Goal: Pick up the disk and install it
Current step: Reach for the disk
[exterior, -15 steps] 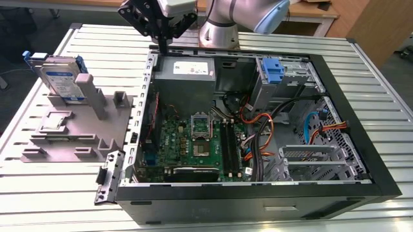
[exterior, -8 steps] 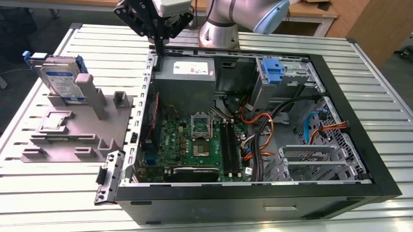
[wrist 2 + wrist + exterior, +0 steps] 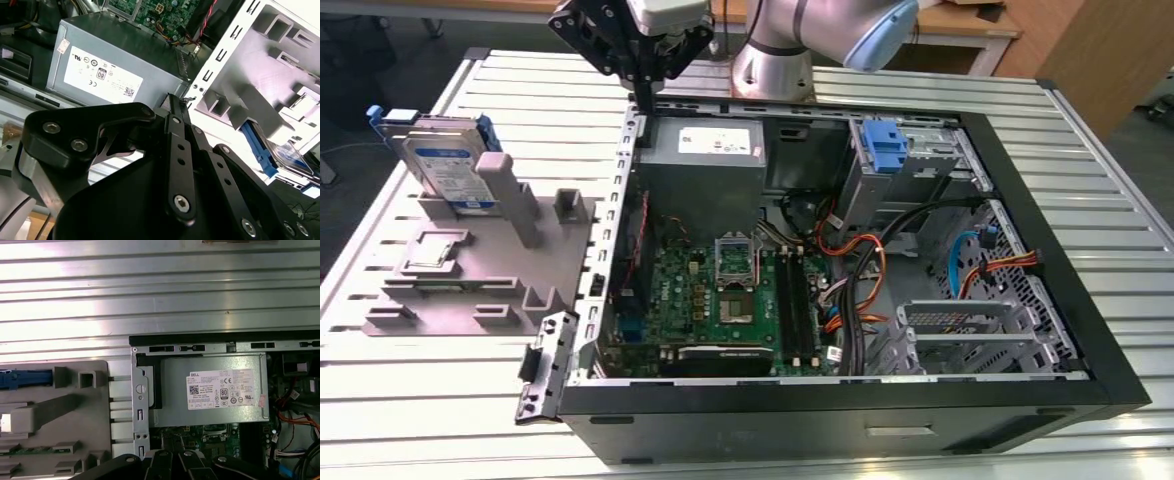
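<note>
- A robot arm's tool (image 3: 644, 95) hangs above the rim of the open computer case (image 3: 1067, 250), at the corner where the grey power supply (image 3: 707, 150) sits. Its black fingers are drawn together at the tips and grip nothing.
- In the second wrist view the closed tool (image 3: 176, 102) points down past the labelled power supply (image 3: 115, 65), towards the case's edge.
- The disk (image 3: 447, 165) stands upright in a grey holder (image 3: 480, 275) outside the case, off to the exterior view's left of it and well apart from the tool. Its blue carrier frame and white-and-blue label face out.
- The first wrist view looks down on the blue edge of the disk (image 3: 25, 379) beside the case wall.
- A small square chip (image 3: 434, 250) lies flat on the holder, between the disk and the near end of the case.
- Case and holder share a slatted metal desk (image 3: 427, 420). Inside the case the green motherboard (image 3: 720, 290) lies exposed.
</note>
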Controlling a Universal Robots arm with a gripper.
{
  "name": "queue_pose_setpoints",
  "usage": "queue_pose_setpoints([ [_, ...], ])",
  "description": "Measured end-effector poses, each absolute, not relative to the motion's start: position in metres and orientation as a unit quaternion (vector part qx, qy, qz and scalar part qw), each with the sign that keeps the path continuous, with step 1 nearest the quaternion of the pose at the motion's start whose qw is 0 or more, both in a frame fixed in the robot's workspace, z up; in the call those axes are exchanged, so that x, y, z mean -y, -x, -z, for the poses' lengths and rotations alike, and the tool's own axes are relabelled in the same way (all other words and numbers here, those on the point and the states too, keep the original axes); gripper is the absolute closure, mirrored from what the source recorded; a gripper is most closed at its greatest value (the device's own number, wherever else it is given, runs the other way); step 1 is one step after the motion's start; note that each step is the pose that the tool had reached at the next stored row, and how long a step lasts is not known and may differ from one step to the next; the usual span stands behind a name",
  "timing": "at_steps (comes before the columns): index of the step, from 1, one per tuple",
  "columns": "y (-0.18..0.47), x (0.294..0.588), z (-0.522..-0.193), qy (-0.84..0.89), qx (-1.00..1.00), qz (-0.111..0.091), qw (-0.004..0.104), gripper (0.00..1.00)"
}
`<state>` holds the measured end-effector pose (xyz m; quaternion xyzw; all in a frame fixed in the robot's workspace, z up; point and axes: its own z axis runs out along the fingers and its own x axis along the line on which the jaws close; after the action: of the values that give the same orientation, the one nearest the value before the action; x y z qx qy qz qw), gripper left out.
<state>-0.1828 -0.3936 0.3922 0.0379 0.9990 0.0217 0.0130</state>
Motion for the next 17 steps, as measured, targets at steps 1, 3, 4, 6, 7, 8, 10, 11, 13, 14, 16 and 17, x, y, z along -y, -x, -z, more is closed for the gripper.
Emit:
queue_pose_setpoints([
  [1,0.184,0.394,-0.392,-0.038,-0.999,-0.022,0.013,0.9],
  [3,0.185,0.394,-0.392,-0.038,-0.999,-0.022,0.013,0.9],
  [4,0.186,0.394,-0.392,-0.038,-0.999,-0.022,0.013,0.9],
  [6,0.187,0.394,-0.392,-0.038,-0.999,-0.022,0.013,0.9],
  [7,0.188,0.394,-0.392,-0.038,-0.999,-0.022,0.013,0.9],
  [8,0.189,0.394,-0.392,-0.038,-0.999,-0.022,0.013,0.9],
  [10,0.191,0.394,-0.392,-0.038,-0.999,-0.022,0.013,0.9],
  [11,0.191,0.394,-0.392,-0.038,-0.999,-0.022,0.013,0.9],
  [13,0.193,0.394,-0.392,-0.038,-0.999,-0.022,0.013,0.9],
  [14,0.193,0.394,-0.391,-0.038,-0.999,-0.022,0.013,0.9],
  [16,0.195,0.394,-0.391,-0.038,-0.999,-0.022,0.013,0.9],
  [17,0.196,0.394,-0.391,-0.038,-0.999,-0.022,0.013,0.9],
])
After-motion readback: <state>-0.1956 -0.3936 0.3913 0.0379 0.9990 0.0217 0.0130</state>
